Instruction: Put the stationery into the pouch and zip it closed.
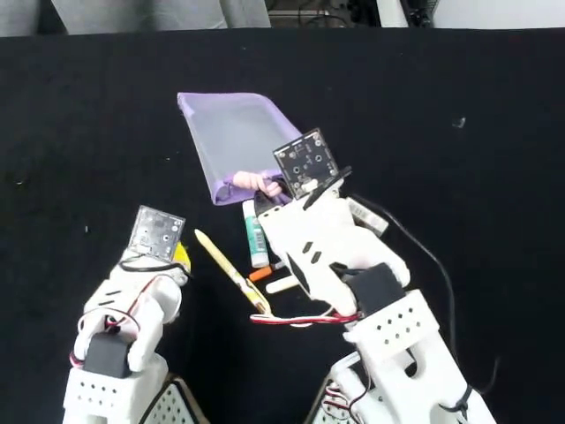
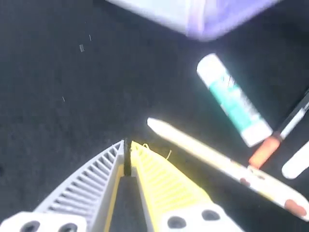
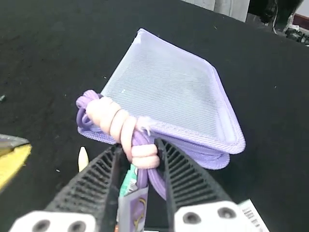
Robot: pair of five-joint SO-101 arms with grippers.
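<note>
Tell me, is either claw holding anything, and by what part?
The right gripper pinches the pouch at its pink cord; the left gripper holds nothing.

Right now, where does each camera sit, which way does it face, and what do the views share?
High view: fixed above the table, looking down on the pouch, glue stick, pencil and both arms.
Left wrist view: on the left arm's wrist, facing past the shut left gripper toward pencil and glue stick.
Right wrist view: on the right wrist, facing the pouch; the right gripper is shut on the pink cord.
Shared: all three show the pouch.
</note>
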